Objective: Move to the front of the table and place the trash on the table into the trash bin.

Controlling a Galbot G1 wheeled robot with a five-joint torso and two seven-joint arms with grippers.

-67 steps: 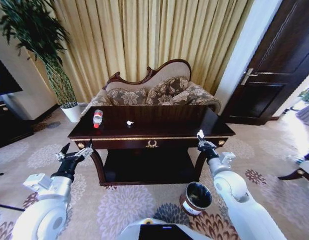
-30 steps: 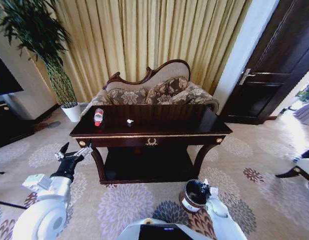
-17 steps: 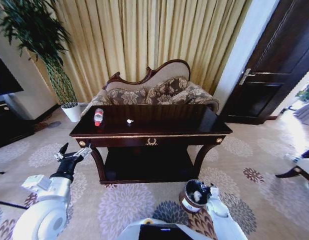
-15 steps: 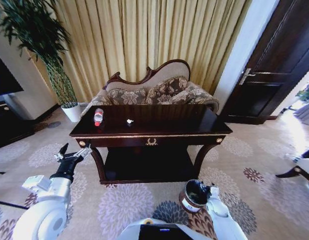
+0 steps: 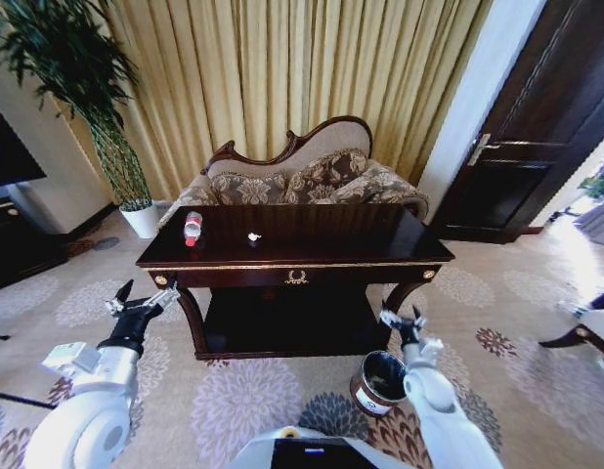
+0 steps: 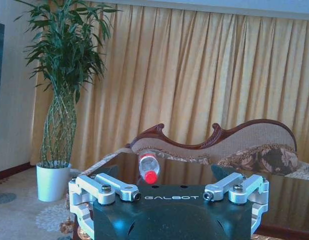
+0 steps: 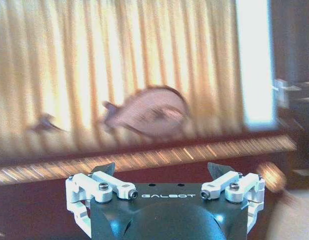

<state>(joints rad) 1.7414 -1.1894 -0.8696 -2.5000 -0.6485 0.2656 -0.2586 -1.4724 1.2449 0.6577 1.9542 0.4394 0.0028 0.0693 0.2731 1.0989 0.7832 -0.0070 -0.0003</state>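
The dark glossy table (image 5: 312,256) with gold trim stands in front of me. On its left part lies the trash: a clear bottle (image 5: 192,230) with a red label and cap, and a small white scrap (image 5: 253,237) beside it. The left wrist view shows the bottle (image 6: 148,167) lying cap-first toward my left gripper (image 6: 165,171). My left gripper (image 5: 141,296) hangs open off the table's left front corner. The round brown trash bin (image 5: 380,383) sits on the carpet near the right front leg. My right gripper (image 5: 402,320) is open and empty just above the bin's far rim.
A sofa (image 5: 297,181) stands behind the table against gold curtains. A potted plant in a white pot (image 5: 138,219) is at the back left, a black TV cabinet (image 5: 14,244) at the left and a dark door (image 5: 546,127) at the right. Patterned carpet lies around the table.
My right arm came down from the table's right front corner to the bin, a white scrap showed inside the bin for a moment, and the gripper has now risen above it. The left arm held still.
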